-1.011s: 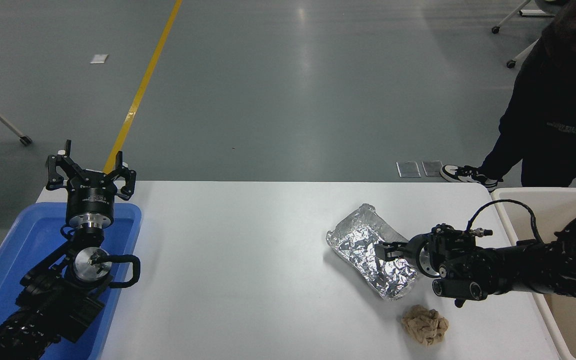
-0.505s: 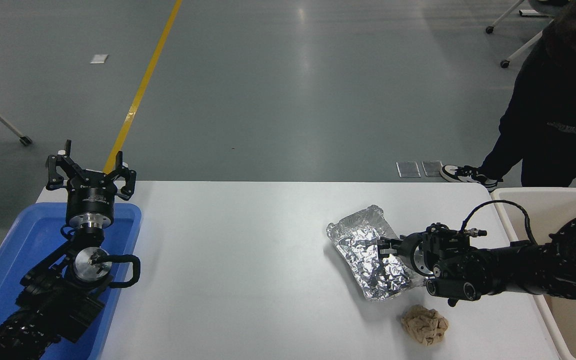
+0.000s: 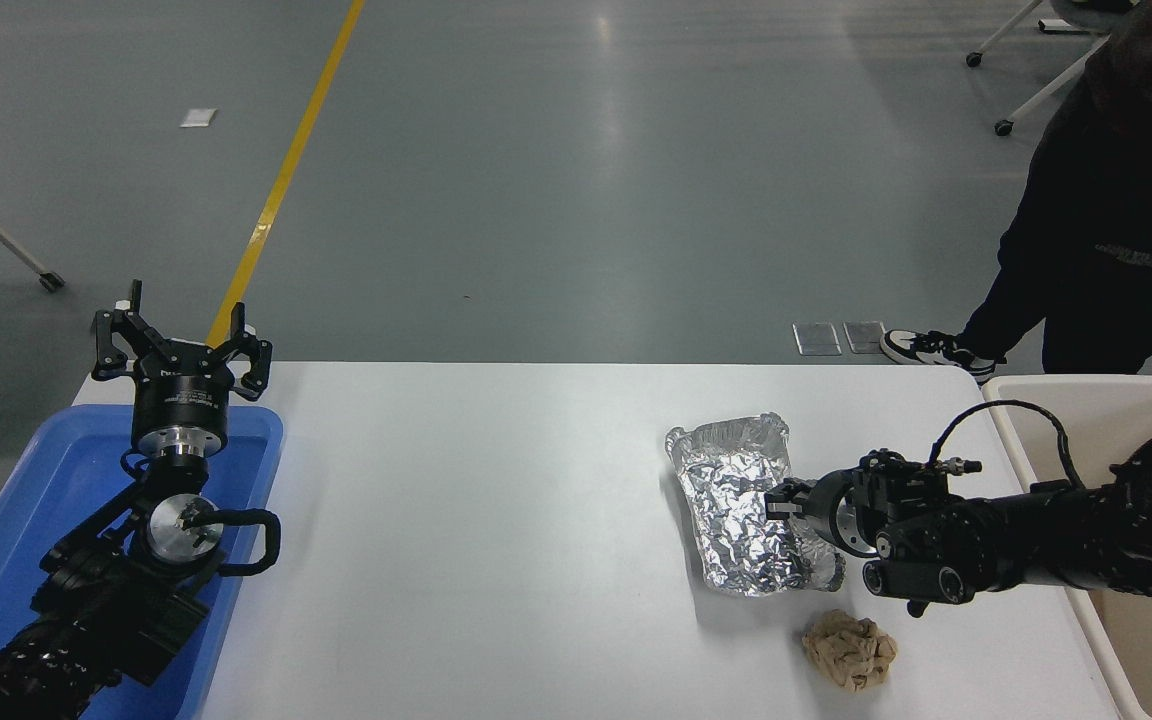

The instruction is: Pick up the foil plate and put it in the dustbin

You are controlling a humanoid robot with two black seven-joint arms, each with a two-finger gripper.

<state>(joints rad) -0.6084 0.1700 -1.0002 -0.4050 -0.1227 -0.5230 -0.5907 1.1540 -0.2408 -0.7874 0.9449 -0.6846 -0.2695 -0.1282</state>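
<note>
The foil plate (image 3: 736, 505), shiny crinkled silver, is on the right half of the white table (image 3: 496, 520), its long side now running nearly away from me. My right gripper (image 3: 784, 500) comes in from the right and is shut on the plate's right rim. The plate looks slightly raised on that side, with a shadow along its left and front edges. The cream dustbin (image 3: 1086, 386) stands at the table's right end, behind and under my right arm. My left gripper (image 3: 176, 345) is parked at the lower left, open and empty.
A crumpled tan paper ball (image 3: 848, 650) lies just in front of the plate. A blue tray (image 3: 26, 500) sits under the left arm. A person in dark clothes (image 3: 1116, 210) stands at the far right beyond the table.
The foil plate has turned clockwise from diagonal to nearly upright in the picture, held at its right rim. My right gripper shifted slightly left then back. The left arm has not moved.
</note>
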